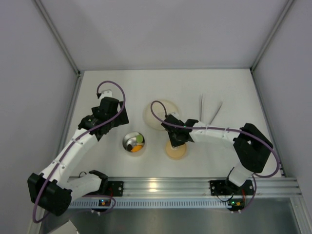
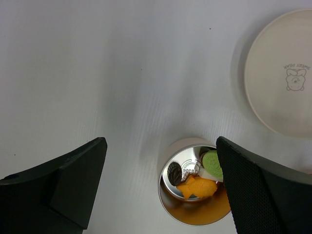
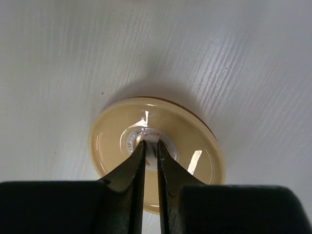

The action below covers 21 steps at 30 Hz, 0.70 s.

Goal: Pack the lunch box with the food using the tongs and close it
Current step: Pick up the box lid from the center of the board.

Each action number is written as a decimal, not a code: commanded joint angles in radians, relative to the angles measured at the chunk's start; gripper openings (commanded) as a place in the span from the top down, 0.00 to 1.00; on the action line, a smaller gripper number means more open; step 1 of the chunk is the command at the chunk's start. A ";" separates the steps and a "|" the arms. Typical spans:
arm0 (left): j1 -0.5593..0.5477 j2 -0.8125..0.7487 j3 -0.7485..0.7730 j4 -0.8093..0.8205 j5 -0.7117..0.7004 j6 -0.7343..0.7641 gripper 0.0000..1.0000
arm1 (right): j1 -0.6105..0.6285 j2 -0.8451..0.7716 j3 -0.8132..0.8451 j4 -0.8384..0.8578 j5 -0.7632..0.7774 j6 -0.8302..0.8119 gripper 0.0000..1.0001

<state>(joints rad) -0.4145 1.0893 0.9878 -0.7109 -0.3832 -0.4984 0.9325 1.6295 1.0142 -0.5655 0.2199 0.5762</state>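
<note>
The lunch box (image 1: 133,143) stands open on the table, a shiny steel cup (image 2: 195,214) holding the food: an orange fish piece (image 2: 197,187), a green piece (image 2: 212,163), a dark brown piece (image 2: 174,173) and a pale one. Its tan disc lid (image 1: 176,151) lies to the right of it on the table. My right gripper (image 3: 151,146) is shut on the small white knob at the middle of the lid (image 3: 195,146). My left gripper (image 2: 160,146) hangs open above the table, just behind the box. The tongs (image 1: 209,109) lie at the back right.
A cream plate (image 1: 162,114) with a bear print (image 2: 280,83) sits behind the lid, partly under the right wrist's cable. White walls enclose the table on three sides. A metal rail runs along the near edge.
</note>
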 commanded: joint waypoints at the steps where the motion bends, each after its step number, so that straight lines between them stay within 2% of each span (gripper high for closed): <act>1: 0.002 -0.011 0.015 0.013 -0.023 -0.012 0.01 | -0.015 -0.057 0.057 -0.042 0.024 -0.009 1.00; 14: 0.003 -0.081 0.012 0.033 -0.066 -0.017 0.01 | -0.015 -0.109 0.159 -0.131 0.038 -0.025 1.00; 21: 0.005 -0.138 0.017 0.039 -0.193 -0.035 0.01 | -0.014 -0.102 0.293 -0.215 0.019 -0.039 1.00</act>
<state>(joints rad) -0.4145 0.9825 0.9878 -0.7059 -0.4938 -0.5140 0.9318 1.5639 1.2171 -0.7197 0.2344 0.5526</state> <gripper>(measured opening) 0.991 0.092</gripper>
